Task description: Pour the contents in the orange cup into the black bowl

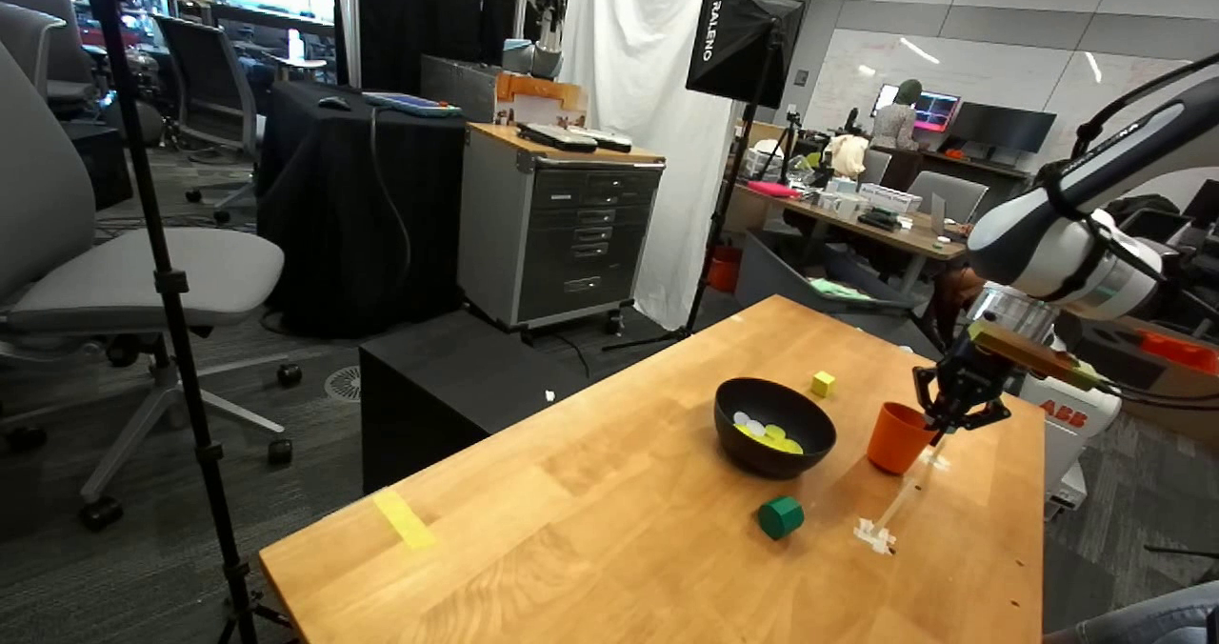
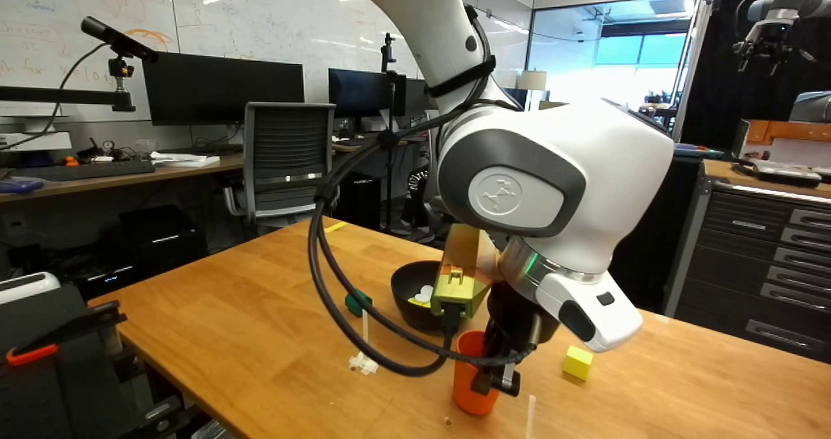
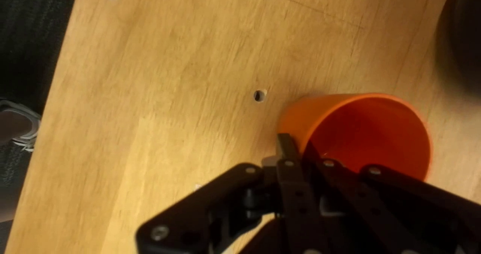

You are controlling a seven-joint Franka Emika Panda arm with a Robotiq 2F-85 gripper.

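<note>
The orange cup (image 1: 893, 442) stands about upright at the table's robot end in both exterior views (image 2: 469, 390). In the wrist view the cup (image 3: 370, 126) shows its open mouth; the near part of its inside is hidden by the fingers. My gripper (image 3: 299, 148) is shut on the cup's wall, one finger outside and one inside. The gripper (image 1: 938, 430) is at the cup's robot-side rim. The cup touches the table. The black bowl (image 1: 781, 404) stands close by, with several yellow and white pieces (image 1: 767, 434) in it. No pieces show clearly in the cup.
A green block (image 1: 781, 517) lies beside the bowl on the wooden table (image 1: 609, 530). A yellow cube (image 1: 823, 384) lies on the bowl's opposite side, also seen in an exterior view (image 2: 577, 362). Tape marks (image 1: 874, 535) are stuck near the cup.
</note>
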